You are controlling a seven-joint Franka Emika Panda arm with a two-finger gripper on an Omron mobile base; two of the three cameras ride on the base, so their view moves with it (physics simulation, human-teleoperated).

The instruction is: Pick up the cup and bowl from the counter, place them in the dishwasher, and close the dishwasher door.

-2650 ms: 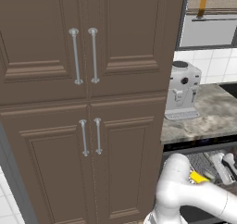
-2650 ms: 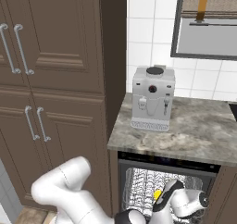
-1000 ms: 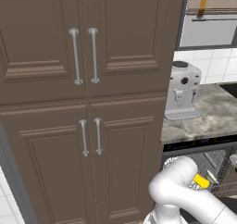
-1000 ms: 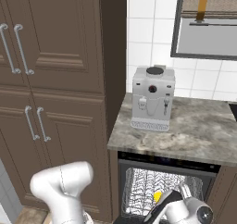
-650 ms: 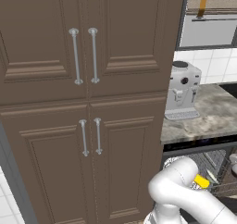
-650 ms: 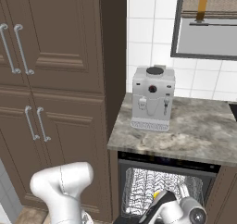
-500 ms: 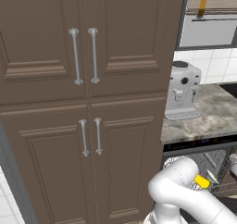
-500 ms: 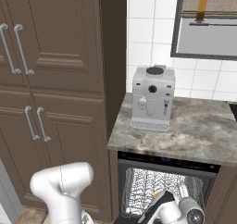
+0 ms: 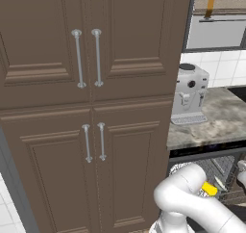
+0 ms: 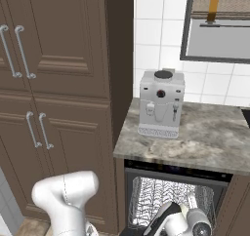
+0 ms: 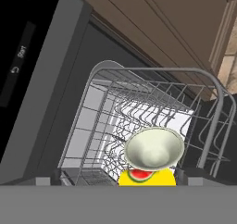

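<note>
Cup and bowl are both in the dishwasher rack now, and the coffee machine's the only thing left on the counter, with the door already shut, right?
Not quite: the dishwasher door is open. In the right base view the dishwasher stands open under the counter with its rack showing. The hand view shows the bowl and the cup in the rack. The coffee machine is as you say.

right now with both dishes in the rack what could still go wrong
The bowl sits against the yellow cup in the wire rack, touching or overlapping it, so both may shift or tip when the rack moves. The claw is open and already clear of them. The rack looks pulled out of the dishwasher, so closing the door now could jam on it or on the arm.
</note>
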